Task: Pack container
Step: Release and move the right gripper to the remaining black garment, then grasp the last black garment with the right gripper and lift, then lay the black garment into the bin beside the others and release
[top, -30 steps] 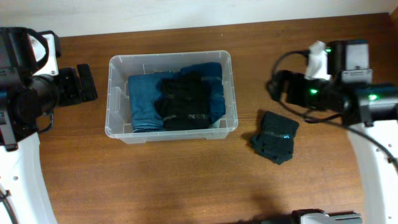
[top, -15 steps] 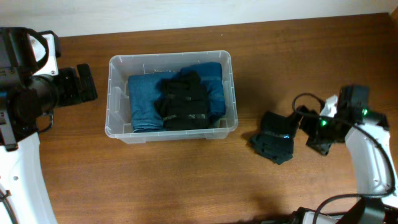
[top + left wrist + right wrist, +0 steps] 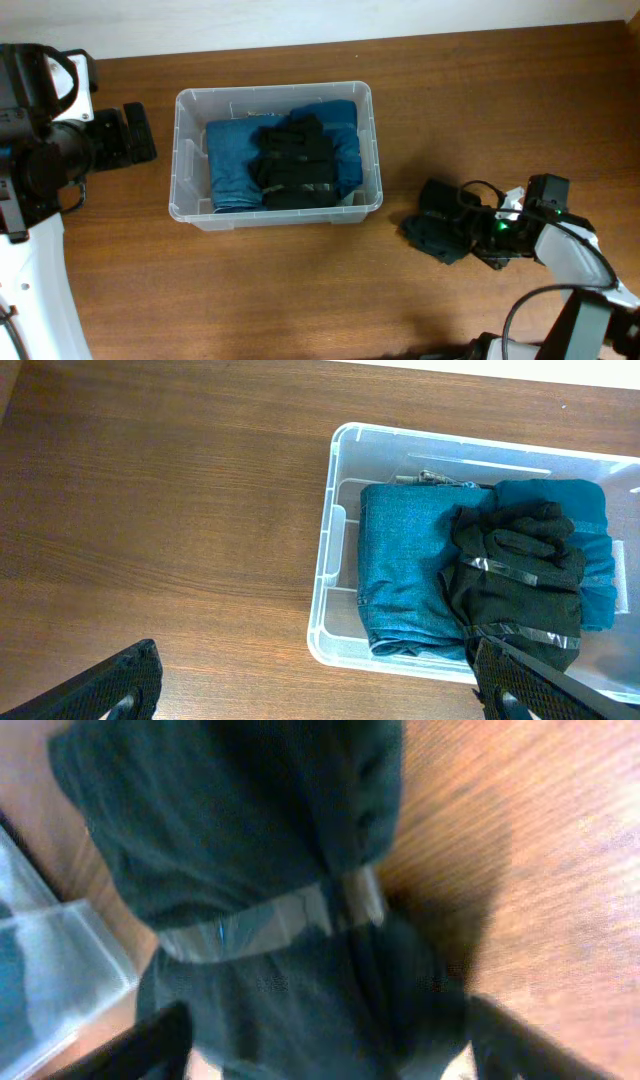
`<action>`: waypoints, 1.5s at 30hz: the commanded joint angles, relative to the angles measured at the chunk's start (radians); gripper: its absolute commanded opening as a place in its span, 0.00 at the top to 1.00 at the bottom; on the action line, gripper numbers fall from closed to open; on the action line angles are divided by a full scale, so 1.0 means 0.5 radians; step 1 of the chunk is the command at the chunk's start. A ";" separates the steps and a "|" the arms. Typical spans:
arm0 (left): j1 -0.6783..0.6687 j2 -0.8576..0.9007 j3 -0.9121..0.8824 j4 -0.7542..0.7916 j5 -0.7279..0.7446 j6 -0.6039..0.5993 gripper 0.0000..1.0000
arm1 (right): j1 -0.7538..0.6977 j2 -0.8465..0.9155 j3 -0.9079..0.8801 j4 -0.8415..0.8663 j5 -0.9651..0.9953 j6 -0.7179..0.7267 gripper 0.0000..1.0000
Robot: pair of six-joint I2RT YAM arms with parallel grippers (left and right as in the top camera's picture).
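The container [image 3: 275, 90] sits left of centre on the wooden tabletop [image 3: 300, 300]. In it we see a folded blue cloth [image 3: 228, 165] with a black garment [image 3: 295, 165] lying on top. The left fingers [image 3: 120, 680] hang off the container's left end, spread wide and holding nothing. Off the container's right end, apart from it, a second dark folded garment [image 3: 440, 230] lies on the tabletop with a pale grey band across it. The right fingers [image 3: 155, 1040] are low over this garment, spread wide to either side of it. The wrist view is blurred, so we cannot tell whether they touch the cloth, but they do not look closed on it.
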 commanded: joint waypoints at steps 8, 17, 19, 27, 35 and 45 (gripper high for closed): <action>0.002 0.006 0.002 -0.002 -0.012 -0.019 0.00 | 0.042 0.174 -0.015 0.146 -0.153 -0.083 0.82; 0.002 0.006 0.002 -0.002 -0.012 -0.020 0.01 | 0.042 0.086 0.129 -0.026 -0.556 -0.181 0.96; 0.002 0.006 0.002 -0.002 -0.012 -0.020 0.01 | 0.043 -0.018 0.249 -0.175 -0.763 -0.195 0.96; 0.002 0.006 0.002 -0.002 -0.012 -0.019 0.00 | 0.336 -0.411 0.740 -0.278 -1.147 -0.094 0.96; 0.002 0.006 0.002 -0.002 -0.012 -0.020 0.01 | 1.054 -0.399 0.943 0.594 -0.978 0.414 0.96; 0.002 0.006 0.002 -0.002 -0.012 -0.019 0.01 | 1.856 0.185 0.943 1.388 -0.131 0.873 0.96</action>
